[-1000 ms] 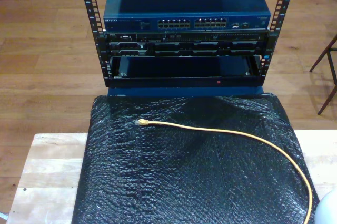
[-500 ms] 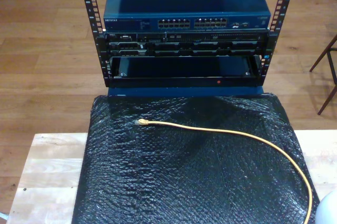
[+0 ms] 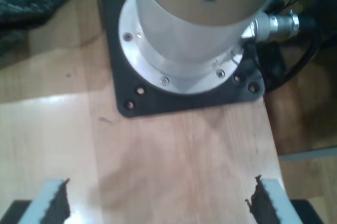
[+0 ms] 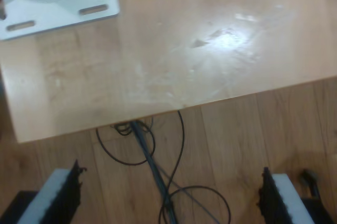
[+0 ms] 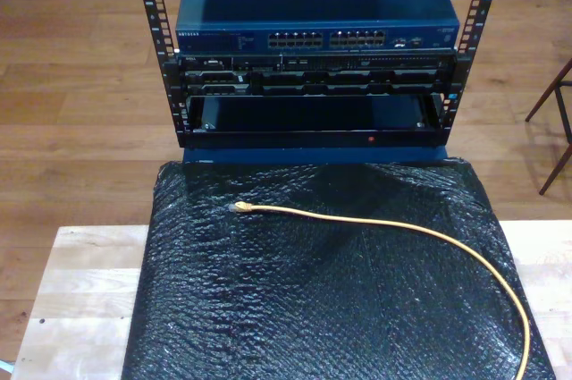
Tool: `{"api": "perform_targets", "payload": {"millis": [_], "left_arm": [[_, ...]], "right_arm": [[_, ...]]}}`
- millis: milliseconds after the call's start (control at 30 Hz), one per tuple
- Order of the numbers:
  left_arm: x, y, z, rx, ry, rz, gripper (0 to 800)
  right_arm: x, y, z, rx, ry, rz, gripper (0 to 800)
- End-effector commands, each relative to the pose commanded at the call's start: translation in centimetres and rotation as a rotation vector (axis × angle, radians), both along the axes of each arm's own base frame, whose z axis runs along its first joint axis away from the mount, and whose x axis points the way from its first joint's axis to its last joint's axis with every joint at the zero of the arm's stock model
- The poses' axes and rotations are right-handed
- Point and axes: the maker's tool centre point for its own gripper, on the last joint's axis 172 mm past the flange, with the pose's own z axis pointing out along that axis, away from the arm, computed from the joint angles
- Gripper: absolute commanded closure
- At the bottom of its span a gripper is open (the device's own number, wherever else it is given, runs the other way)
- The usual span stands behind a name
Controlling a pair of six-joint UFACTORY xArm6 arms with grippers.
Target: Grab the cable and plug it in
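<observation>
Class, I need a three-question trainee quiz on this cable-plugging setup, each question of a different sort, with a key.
1. True or false: the cable's plug is already seated in the blue switch.
2. The cable lies on: A) bare wood, B) black bubble wrap, C) the floor.
3. Fill in: the jaws of my first gripper and my second gripper stand ____.

Key: 1 false; 2 B; 3 open, holding nothing.

Yellow-orange cable (image 5: 402, 230) lying loose on the black bubble wrap (image 5: 313, 308); its clear plug (image 5: 238, 207) points toward the exterior view's left, its length curving to the lower right.
</observation>
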Motion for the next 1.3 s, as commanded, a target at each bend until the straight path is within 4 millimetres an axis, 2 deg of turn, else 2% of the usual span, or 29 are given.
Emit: {"api": "perform_targets", "payload": {"millis": [67,200,300,500,767,1100,1300], "left_arm": [[1.2,-0.6,0.3,-0.001,0.006,0.005,0],[2.2,-1.5,0.5,0.003,0.044,0.003,0],[3.0,-2.3,0.5,0.005,0.065,0.018,0],[5.5,-4.4,0.6,-0.017,0.065,0.057,0],[7.2,-6.2,0.6,-0.02,0.088,0.09,0],[8.6,-7.7,0.9,-0.045,0.086,0.141,0],[8.8,-7.8,0.9,-0.046,0.087,0.148,0]], "right_arm": [[1.5,0.4,0.6,0.023,-0.013,-0.01,2],[2.9,1.4,1.9,0.088,-0.011,-0.06,2],[4.8,2.5,2.3,0.118,-0.038,-0.071,2],[7.3,4.4,2.7,0.147,-0.023,-0.09,2],[10.4,6.8,3.9,0.177,-0.033,-0.101,3],[13.2,8.9,5.2,0.229,-0.067,-0.133,3],[15.5,10.7,6.4,0.291,-0.113,-0.147,4]]}}
